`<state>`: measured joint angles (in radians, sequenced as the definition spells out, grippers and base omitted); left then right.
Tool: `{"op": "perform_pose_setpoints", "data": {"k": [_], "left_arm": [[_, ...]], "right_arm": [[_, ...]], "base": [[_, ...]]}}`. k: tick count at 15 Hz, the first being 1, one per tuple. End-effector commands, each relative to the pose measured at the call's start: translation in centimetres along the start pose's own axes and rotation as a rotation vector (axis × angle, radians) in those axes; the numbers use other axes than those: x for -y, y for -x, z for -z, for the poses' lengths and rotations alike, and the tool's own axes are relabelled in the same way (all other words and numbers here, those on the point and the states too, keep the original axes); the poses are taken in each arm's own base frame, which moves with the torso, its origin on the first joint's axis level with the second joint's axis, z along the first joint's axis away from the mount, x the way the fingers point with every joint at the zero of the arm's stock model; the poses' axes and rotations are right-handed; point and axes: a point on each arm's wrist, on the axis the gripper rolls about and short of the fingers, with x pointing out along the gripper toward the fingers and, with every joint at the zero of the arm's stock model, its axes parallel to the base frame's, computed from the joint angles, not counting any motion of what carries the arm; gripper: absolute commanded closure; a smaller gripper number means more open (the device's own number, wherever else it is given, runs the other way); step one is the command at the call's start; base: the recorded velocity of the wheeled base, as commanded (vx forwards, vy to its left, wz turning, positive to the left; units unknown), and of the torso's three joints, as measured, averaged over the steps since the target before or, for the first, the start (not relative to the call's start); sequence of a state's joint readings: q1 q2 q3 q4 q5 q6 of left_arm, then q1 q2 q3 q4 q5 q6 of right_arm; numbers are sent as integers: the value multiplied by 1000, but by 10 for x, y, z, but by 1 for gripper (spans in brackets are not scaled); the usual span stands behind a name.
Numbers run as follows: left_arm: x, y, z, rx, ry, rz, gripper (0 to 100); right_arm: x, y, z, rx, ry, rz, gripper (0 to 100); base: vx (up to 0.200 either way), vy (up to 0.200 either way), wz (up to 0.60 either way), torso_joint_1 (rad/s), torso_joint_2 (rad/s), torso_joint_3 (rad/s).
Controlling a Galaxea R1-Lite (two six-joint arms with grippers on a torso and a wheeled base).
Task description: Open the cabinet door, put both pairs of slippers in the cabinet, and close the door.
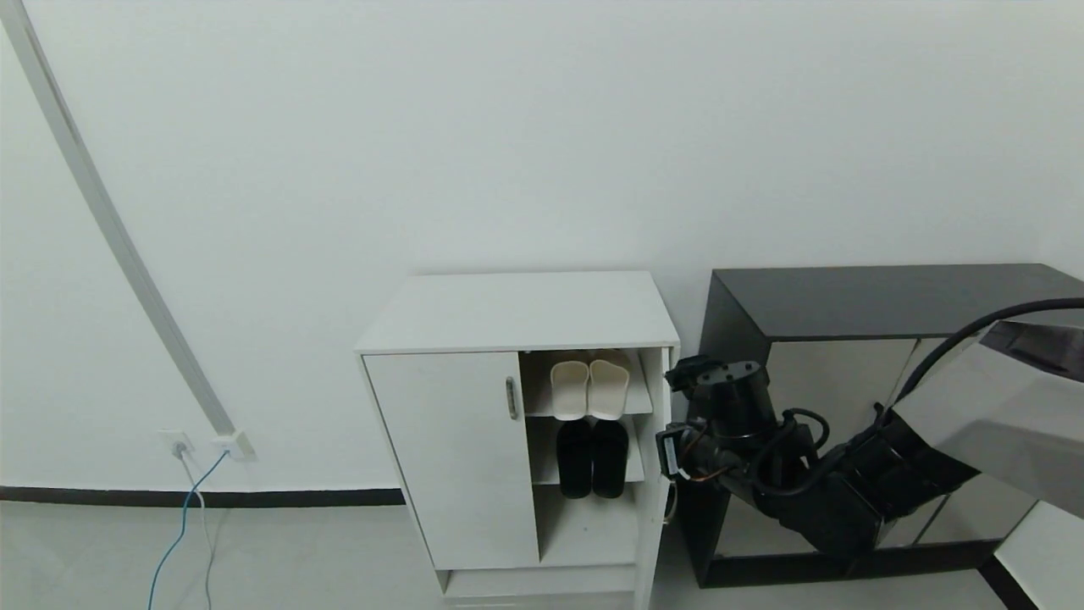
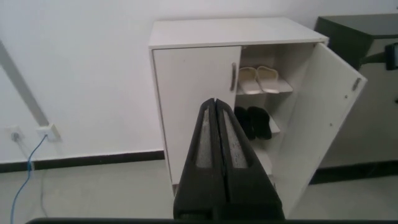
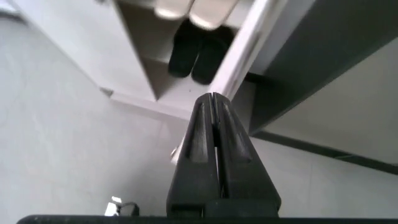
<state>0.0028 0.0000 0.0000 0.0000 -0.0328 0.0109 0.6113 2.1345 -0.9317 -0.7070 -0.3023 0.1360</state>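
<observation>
The white cabinet (image 1: pixel 517 309) stands against the wall with its right door (image 2: pixel 323 118) swung open and its left door (image 1: pixel 449 457) closed. A beige pair of slippers (image 1: pixel 590 388) lies on the upper shelf, and a black pair (image 1: pixel 591 457) lies on the shelf below. My right arm's wrist (image 1: pixel 720 424) sits just right of the open door's edge (image 1: pixel 665 474). The right gripper (image 3: pixel 214 96) is shut and empty, pointing at that door edge (image 3: pixel 245 46) close by. My left gripper (image 2: pixel 214 101) is shut and empty, held out in front of the cabinet, apart from it.
A black cabinet (image 1: pixel 881 296) with mirrored fronts stands right of the white one, behind my right arm. A wall socket (image 1: pixel 178 442) with a blue cable (image 1: pixel 174 534) is at the lower left, under a slanted conduit (image 1: pixel 110 220). Bare floor lies in front.
</observation>
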Motion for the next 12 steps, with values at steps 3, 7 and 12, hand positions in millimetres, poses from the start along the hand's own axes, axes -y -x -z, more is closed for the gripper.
{"op": "perform_pose_setpoints", "data": {"k": [3, 7, 12], "left_arm": [[0, 0, 0, 0, 0, -1, 100], [0, 0, 0, 0, 0, 1, 100], [0, 0, 0, 0, 0, -1, 100]], "right_arm": [[6, -13, 17, -56, 26, 32, 100], [-8, -27, 30, -77, 42, 9, 100], [-33, -34, 17, -1, 32, -47, 100]], "base": [[0, 0, 0, 0, 0, 0], [0, 0, 0, 0, 0, 0], [0, 0, 0, 0, 0, 0]]}}
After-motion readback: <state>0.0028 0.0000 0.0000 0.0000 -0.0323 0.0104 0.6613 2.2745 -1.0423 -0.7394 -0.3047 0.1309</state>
